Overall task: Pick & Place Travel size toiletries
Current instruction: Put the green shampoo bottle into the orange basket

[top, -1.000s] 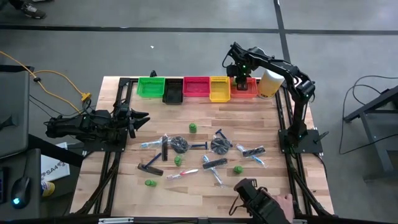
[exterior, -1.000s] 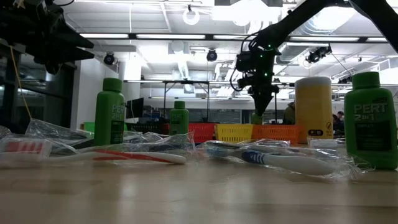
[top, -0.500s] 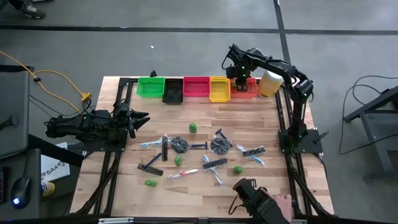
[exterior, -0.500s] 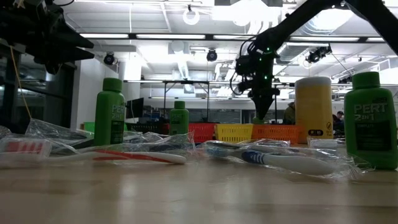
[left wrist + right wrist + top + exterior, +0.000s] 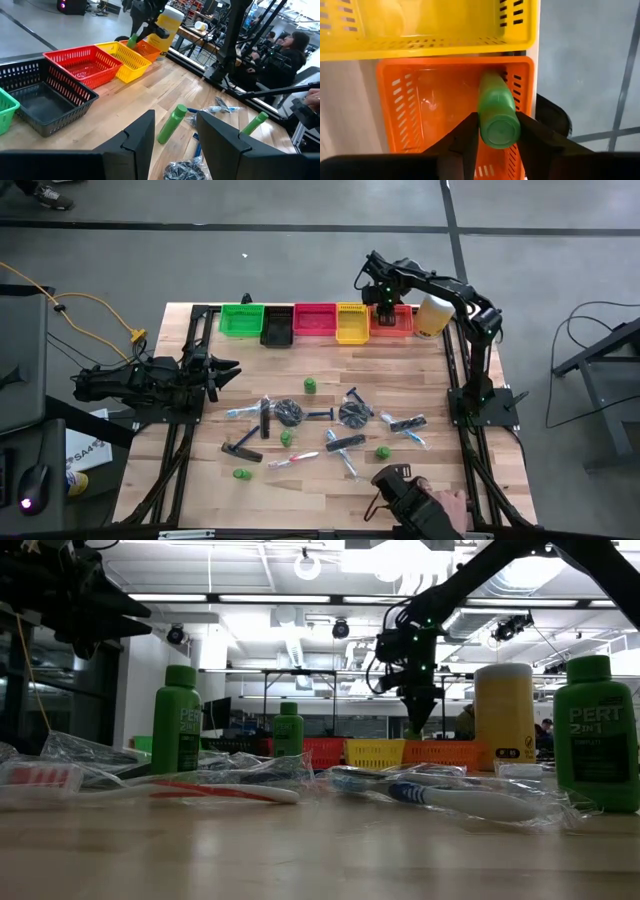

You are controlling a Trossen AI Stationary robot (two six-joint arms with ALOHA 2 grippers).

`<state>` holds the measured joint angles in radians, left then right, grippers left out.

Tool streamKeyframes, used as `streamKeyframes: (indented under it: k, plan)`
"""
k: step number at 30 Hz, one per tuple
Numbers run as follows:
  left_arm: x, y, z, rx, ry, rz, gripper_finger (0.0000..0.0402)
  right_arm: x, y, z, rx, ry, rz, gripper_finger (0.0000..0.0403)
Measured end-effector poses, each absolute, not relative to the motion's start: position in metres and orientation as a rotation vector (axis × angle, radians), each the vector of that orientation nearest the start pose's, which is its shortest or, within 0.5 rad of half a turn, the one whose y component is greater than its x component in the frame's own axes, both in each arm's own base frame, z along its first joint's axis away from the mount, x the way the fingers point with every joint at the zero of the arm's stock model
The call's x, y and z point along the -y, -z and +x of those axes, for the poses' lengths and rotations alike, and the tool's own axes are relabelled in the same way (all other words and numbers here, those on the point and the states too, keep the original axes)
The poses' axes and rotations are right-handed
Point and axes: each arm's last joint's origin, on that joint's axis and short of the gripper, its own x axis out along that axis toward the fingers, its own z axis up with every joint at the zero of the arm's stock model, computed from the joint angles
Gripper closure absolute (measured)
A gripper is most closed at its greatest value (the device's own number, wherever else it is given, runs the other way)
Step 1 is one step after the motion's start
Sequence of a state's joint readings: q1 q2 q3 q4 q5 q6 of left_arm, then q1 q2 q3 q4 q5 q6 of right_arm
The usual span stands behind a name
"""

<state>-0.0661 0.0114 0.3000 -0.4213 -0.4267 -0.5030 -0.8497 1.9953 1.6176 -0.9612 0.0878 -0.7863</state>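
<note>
Five slotted plastic bins line the table's (image 5: 200,480) 12 o'clock edge: green (image 5: 241,319), black (image 5: 278,326), red (image 5: 315,320), yellow (image 5: 353,323), orange (image 5: 391,323). Right tool (image 5: 492,131) hangs over the orange bin, fingers closed against a smooth green bottle (image 5: 495,110). Four more green bottles (image 5: 310,385) lie among wrapped toothbrushes (image 5: 292,461) mid-table. Left tool (image 5: 228,371) waits at 9 o'clock, jaws parted, empty.

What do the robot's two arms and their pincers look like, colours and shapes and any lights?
Both arms are dark, nearly black, built of jointed tubular segments. The left pincer ends in two broad, flat, angular black fingers. The right pincer has the same matte black, wedge-shaped fingers. A small green light glows near the right arm's wrist.
</note>
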Motion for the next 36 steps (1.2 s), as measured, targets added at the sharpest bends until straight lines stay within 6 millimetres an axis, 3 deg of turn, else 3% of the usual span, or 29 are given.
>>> streamKeyframes:
  k: [12, 22, 29, 36]
  plan:
    - [-0.008, -0.221, 0.068, -0.036, -0.385, -0.464, 0.0254, 0.304, -0.215, 0.263, -1.472, 0.262, -0.121, 0.0222]
    - [-0.008, -0.221, 0.068, -0.036, -0.385, -0.464, 0.0254, 0.304, -0.219, 0.264, -1.486, 0.314, -0.154, 0.0211]
    - [-0.008, -0.221, 0.068, -0.037, -0.385, -0.464, 0.0254, 0.301, -0.241, 0.259, -1.444, 0.381, -0.186, 0.0211]
    - [-0.008, -0.221, 0.068, -0.037, -0.385, -0.464, 0.0254, 0.279, -0.277, 0.248, -1.366, 0.537, -0.031, 0.0211]
